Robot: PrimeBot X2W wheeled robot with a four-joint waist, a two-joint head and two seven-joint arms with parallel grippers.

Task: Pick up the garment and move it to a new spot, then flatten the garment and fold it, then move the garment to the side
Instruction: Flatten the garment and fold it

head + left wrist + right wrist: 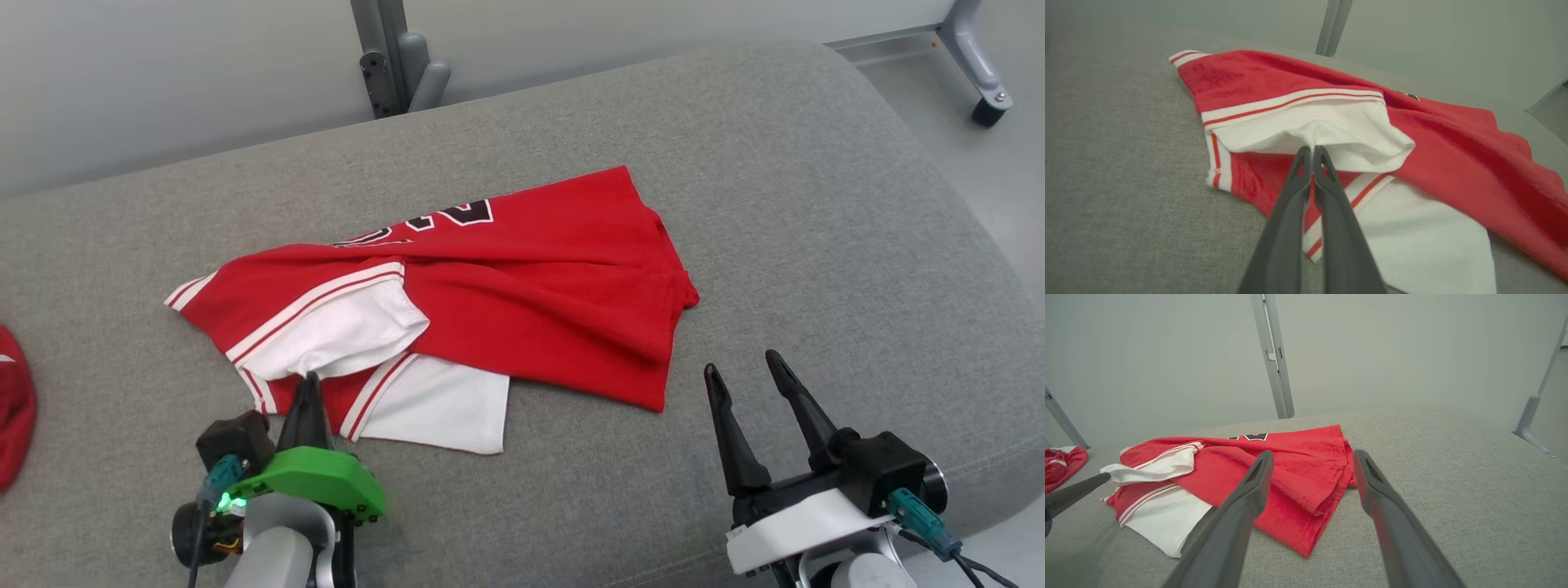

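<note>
Because the cushion (816,204) is soft, napped cloth, I judge dragging to be the first hazard. The jersey (555,278) lies crumpled across the cushion's middle, doubled over itself, and a low pull could make it catch and bunch further instead of sliding.

The jersey itself is the next worry. It is held at one point only, near its left front edge, so a lift from there would probably let the red bulk hang and twist, leaving more to flatten at the new spot.

A second red cloth (12,408) sits at the cushion's far left edge, well apart. A carry that way might drop one onto the other.

The right end effector (741,363) hovers empty with jaws wide, just off the jersey's near right corner, so that side has no support yet.

The left end effector (309,382) is closed tight, its tips pinching the white fold (1331,130), which puckers toward them. That pinch looks shallow and may take only the top layer. Thin cloth could slip free under the jersey's weight, or the white layer could peel away while the rest stays down.
</note>
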